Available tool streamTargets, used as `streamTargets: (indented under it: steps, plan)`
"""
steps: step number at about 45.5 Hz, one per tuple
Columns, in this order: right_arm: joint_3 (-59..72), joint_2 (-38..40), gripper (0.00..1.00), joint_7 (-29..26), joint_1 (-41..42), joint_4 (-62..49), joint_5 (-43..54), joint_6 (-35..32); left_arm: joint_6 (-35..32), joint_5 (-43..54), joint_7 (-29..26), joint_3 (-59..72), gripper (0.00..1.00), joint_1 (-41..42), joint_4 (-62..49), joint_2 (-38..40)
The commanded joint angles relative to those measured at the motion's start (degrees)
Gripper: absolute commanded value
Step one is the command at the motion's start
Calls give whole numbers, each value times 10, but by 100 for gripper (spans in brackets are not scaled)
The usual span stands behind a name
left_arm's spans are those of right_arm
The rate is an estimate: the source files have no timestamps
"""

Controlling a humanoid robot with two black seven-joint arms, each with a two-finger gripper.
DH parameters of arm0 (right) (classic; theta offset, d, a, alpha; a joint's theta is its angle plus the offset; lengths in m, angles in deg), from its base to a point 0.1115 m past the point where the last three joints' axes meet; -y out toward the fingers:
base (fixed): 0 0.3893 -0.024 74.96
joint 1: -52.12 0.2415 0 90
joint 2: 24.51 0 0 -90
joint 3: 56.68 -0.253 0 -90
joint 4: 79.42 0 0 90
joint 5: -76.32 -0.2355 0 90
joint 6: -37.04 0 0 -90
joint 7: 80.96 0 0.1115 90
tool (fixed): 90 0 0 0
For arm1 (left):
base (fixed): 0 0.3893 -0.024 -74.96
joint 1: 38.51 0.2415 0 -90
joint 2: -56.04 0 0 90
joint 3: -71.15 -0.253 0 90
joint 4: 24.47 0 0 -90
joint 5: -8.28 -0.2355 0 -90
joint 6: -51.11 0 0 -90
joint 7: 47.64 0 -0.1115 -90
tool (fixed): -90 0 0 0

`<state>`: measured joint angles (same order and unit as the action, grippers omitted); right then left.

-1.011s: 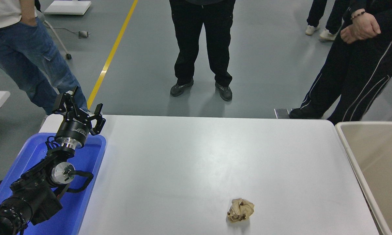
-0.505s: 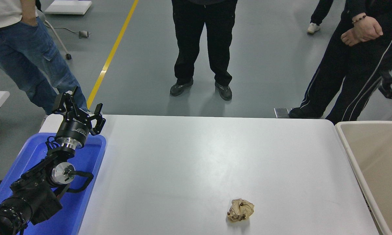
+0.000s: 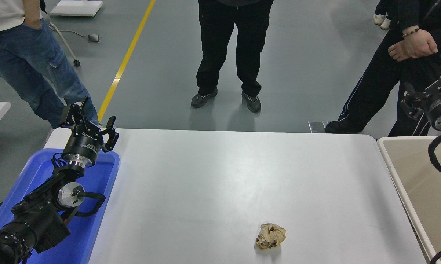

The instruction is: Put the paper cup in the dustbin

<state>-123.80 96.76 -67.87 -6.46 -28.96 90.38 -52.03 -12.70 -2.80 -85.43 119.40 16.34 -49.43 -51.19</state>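
- The right hand (image 3: 422,96) enters at the right edge, raised over the far end of the dustbin (image 3: 391,163); it shows against a person's dark trousers, so I cannot tell how far apart its fingers are or whether they hold anything.
- The dustbin stands just beside the right edge of the surface (image 3: 242,183), with only its pale rim and part of its beige inside in view.
- The paper cup cannot be seen anywhere in this view: not on the surface and not in the visible part of the dustbin.
- A crumpled brown paper ball (image 3: 270,236) lies on the near part of the surface, right of centre and well apart from the dustbin.
- The left hand (image 3: 89,123) is parked at the lower left over the far end of a blue tray (image 3: 106,172), fingers spread and empty.
- Four people stand on the grey floor beyond the far edge; one at the far right holds clasped hands (image 3: 413,46) in front of the body.
- A yellow line (image 3: 127,60) runs along the floor at the far left.
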Motion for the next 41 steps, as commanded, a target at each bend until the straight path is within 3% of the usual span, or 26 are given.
streamTargets:
  steps: [1, 22, 41]
  plan:
    - [-5, -24, 99, 34, -46, 4, 1, -12, 0, 0, 0, 0, 100, 0, 0, 0]
    - [28, -87, 99, 51, -57, -29, 26, -24, 0, 0, 0, 0, 100, 0, 0, 0]
    - [26, -88, 99, 55, -51, -29, 26, -23, 0, 0, 0, 0, 100, 0, 0, 0]
